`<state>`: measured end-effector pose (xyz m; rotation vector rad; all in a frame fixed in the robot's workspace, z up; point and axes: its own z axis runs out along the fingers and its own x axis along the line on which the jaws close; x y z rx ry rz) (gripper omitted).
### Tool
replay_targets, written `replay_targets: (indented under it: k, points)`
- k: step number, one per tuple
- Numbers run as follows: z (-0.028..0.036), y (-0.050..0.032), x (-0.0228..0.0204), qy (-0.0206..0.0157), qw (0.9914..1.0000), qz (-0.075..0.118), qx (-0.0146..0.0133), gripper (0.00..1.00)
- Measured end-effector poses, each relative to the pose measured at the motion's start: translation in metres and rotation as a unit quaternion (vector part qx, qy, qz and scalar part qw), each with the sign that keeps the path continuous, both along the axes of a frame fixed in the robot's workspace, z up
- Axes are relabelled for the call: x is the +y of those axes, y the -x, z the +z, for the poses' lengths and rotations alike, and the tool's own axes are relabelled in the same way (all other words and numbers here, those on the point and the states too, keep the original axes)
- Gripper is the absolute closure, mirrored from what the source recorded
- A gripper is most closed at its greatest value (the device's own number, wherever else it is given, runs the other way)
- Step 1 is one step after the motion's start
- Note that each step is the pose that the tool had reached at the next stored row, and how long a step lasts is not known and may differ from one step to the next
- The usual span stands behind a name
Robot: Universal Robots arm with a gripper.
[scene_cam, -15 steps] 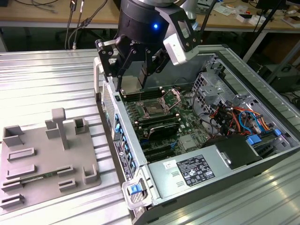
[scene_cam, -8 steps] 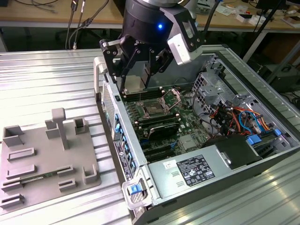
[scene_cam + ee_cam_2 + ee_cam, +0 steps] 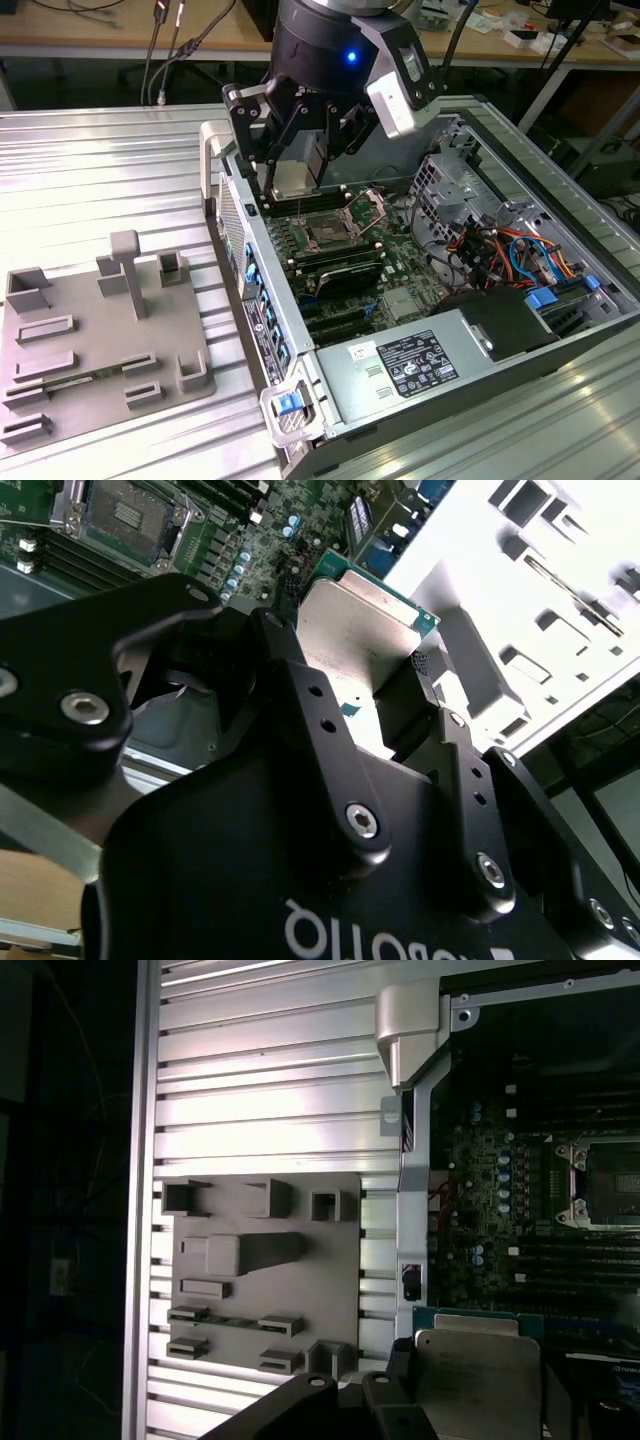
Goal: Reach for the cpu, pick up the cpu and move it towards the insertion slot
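Your pincer [image 3: 297, 165] is clamped on the cpu [image 3: 293, 180], holding it in the air above the open computer case [image 3: 560, 330], over the edge of the green board nearest the grey tray [image 3: 100, 345] on the worktop [image 3: 90, 180]. In the second wrist view the cpu [image 3: 365, 620] sits between the black fingers [image 3: 300, 720] with its silvery top showing. The insertion slot [image 3: 328, 235], its retention frame open, lies below the cpu and a little toward the exterior view's right, near but apart from it; I judge the carry is well along and the chip not yet over the socket.
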<state>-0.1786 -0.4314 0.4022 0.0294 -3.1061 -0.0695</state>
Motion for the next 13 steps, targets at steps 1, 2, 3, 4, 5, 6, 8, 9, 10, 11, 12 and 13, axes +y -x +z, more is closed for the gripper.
replay_targets:
  k: [1,2,3,4,5,6,8,9,10,11,12,13]
  points:
    - [0.0000,-0.0016,0.0001,0.0001,1.00000,0.000,0.0000,0.45]
    - [-0.0001,-0.0041,0.0002,0.0001,1.00000,0.000,0.0000,0.45]
    - [-0.0002,-0.0056,0.0002,0.0001,1.00000,0.000,0.0000,0.45]
    - [-0.0002,-0.0070,0.0004,0.0002,1.00000,0.000,0.0000,0.45]
    - [-0.0003,-0.0094,0.0010,0.0002,1.00000,0.000,0.0000,0.45]
    - [-0.0004,-0.0122,0.0023,0.0002,1.00000,0.000,0.0000,0.45]
    - [-0.0004,-0.0147,0.0037,0.0003,1.00000,0.000,0.0000,0.45]
    - [-0.0004,-0.0168,0.0051,0.0004,1.00000,0.000,0.0000,0.45]
    - [-0.0004,-0.0178,0.0058,0.0004,1.00000,0.000,0.0000,0.45]
    - [-0.0004,-0.0190,0.0066,0.0004,1.00000,0.000,0.0000,0.45]
    - [-0.0004,-0.0199,0.0073,0.0005,1.00000,0.000,0.0000,0.45]
    - [-0.0004,-0.0214,0.0084,0.0006,1.00000,0.000,0.0000,0.45]
